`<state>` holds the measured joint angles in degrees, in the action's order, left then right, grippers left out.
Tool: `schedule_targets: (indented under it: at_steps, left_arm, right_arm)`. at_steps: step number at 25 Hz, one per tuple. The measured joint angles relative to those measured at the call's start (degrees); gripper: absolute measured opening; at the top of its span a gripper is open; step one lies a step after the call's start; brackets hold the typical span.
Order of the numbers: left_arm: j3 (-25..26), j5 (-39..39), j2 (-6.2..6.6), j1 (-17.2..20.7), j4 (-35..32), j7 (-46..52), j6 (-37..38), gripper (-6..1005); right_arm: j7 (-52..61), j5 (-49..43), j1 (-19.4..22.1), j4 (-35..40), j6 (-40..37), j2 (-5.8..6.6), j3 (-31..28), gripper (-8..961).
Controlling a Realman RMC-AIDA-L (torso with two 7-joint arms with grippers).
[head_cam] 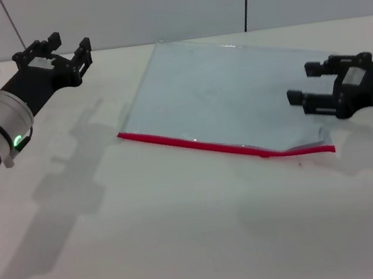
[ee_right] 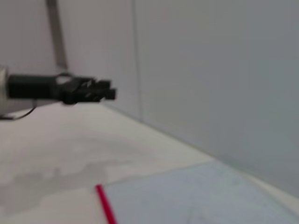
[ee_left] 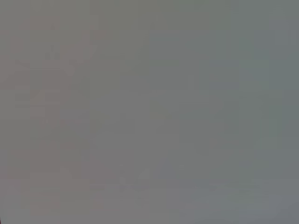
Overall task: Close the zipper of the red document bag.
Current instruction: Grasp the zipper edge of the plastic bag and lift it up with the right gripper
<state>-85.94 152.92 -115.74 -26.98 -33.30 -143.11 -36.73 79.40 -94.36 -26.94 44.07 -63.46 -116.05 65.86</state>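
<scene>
The red document bag [head_cam: 215, 98] is lying flat on the white counter [head_cam: 155, 246], toward the far side and a little right of middle. Its zipper [head_cam: 209, 147] is running along the long edge nearest the robot, slanting from the left end down to the right end, where the pouch's corner is lifting and gaping slightly. The right claw [head_cam: 299, 88] is hovering well above the counter near that raised right corner — its fingers are spread apart and gripping nothing. The left claw [head_cam: 57, 52] is hanging above the counter's far left, well apart from the bag, fingers spread and empty. The right wrist view is also catching the zipper's left end [ee_right: 105, 205] and the left claw [ee_right: 100, 89] farther off.
</scene>
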Motion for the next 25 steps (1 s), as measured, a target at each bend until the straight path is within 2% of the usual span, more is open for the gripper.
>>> schedule_targets:
  at_steps: [3, 6, 11, 17, 25]
  left_arm:
    - [-0.2, 0.0, 0.05, 0.0, 0.0, 0.0, 0.0, 553]
    - [-0.2, 0.0, 0.1, 0.0, 0.0, 0.0, 0.0, 552]
    - [0.0, -0.8, 0.16, 0.0, 0.0, 0.0, 0.0, 553]
    - [0.0, -0.9, 0.23, 0.0, 0.0, -0.1, 0.6, 553]
    - [0.1, -0.9, 0.25, 0.1, 0.0, -0.5, 0.7, 553]
  right_arm:
    - [0.6, -6.3, 0.2, 2.8, -2.8, -0.24, 0.7, 675]
    - [0.9, -8.3, 0.9, 5.0, -3.4, -0.38, 1.9, 674]
    - [1.2, -10.8, 4.5, 12.2, -3.1, -0.33, 6.7, 674]
    - [2.7, -16.0, 8.3, 19.8, -2.4, -0.51, 9.2, 673]
    - [2.3, -19.2, 11.4, 24.9, 6.2, -0.54, 17.8, 672]
